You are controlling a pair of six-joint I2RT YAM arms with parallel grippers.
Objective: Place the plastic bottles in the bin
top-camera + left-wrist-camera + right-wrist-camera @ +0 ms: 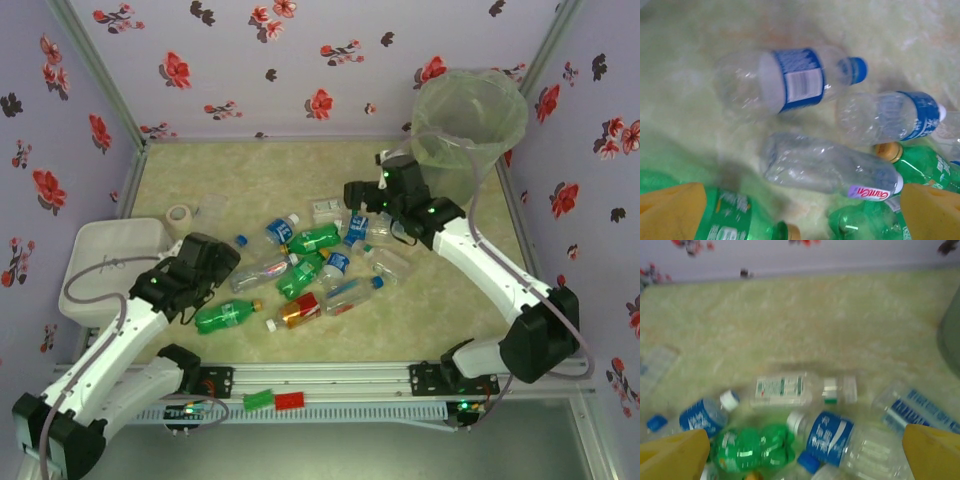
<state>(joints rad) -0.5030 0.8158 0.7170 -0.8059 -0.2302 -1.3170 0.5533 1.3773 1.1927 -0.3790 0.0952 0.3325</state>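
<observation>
Bin (440, 150) is sitting at the far right corner of the table (200, 180), bottles (305, 265) are lying heaped mid-table. Left gripper (228, 258) and right gripper (354, 198) are hanging spread wide, empty. You're wanting the left one dropping square across the middle of the clear bottle (825, 165), avoiding neighbours.

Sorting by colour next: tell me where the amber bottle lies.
In the top view the amber bottle lies at the near edge of the pile, between a green bottle on its left and a clear blue-capped bottle on its right.
</observation>
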